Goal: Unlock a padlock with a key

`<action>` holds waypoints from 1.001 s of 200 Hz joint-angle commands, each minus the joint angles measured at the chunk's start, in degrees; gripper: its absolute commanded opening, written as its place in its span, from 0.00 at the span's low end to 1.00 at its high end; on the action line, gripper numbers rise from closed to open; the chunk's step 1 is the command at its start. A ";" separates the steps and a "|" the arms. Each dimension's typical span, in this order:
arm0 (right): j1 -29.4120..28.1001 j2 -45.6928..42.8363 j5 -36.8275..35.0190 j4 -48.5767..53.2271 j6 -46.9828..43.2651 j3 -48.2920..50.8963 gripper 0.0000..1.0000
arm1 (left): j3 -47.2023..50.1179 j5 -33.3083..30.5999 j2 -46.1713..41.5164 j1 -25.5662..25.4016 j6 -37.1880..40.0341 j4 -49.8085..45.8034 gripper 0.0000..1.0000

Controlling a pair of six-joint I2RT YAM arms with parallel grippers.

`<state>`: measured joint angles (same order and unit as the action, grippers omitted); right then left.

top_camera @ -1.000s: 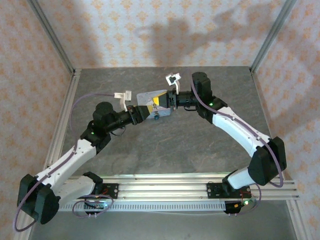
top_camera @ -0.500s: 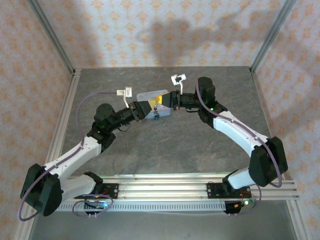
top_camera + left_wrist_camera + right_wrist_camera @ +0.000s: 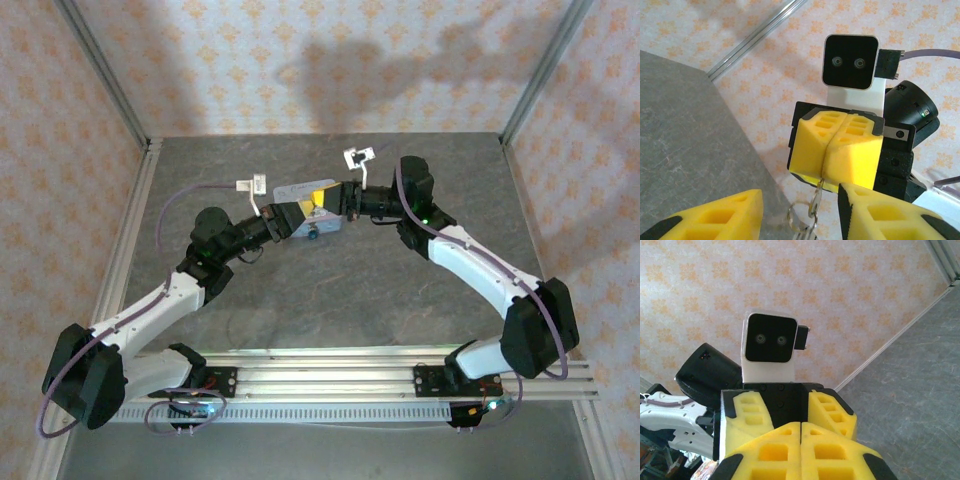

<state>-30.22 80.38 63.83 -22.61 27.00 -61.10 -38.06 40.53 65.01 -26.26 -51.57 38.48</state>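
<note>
Little has been shifted in 0.5 s: the key [image 3: 820, 182] is pinched by the closed right gripper [image 3: 832, 150], the left gripper [image 3: 800, 212] is closing. The key should be gripped squarely first.

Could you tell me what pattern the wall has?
Orange floral motifs on pale pink wall; right wrist view.

Right gripper [image 3: 800, 450]: yellow pads [image 3: 771, 454] pressing together, lower frame. Left gripper [image 3: 789, 407]: facing it, fingers [image 3: 746, 415] standing apart. Grey table [image 3: 920, 390] lying at right.
</note>
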 commanded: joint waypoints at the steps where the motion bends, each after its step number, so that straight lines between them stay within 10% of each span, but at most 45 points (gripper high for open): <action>1: -0.37 -1.80 -0.85 -2.79 -0.58 0.10 0.00 | -0.39 1.30 -0.15 -0.61 -0.38 3.09 0.42; 200: -0.98 -2.69 -4.60 -3.98 -0.82 2.43 0.00 | -0.87 0.86 0.84 -1.51 -0.73 3.28 0.18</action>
<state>-30.72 78.89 59.35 -23.05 26.98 -59.31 -38.09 40.51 65.69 -27.40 -52.53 38.52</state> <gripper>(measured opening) 0.058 0.205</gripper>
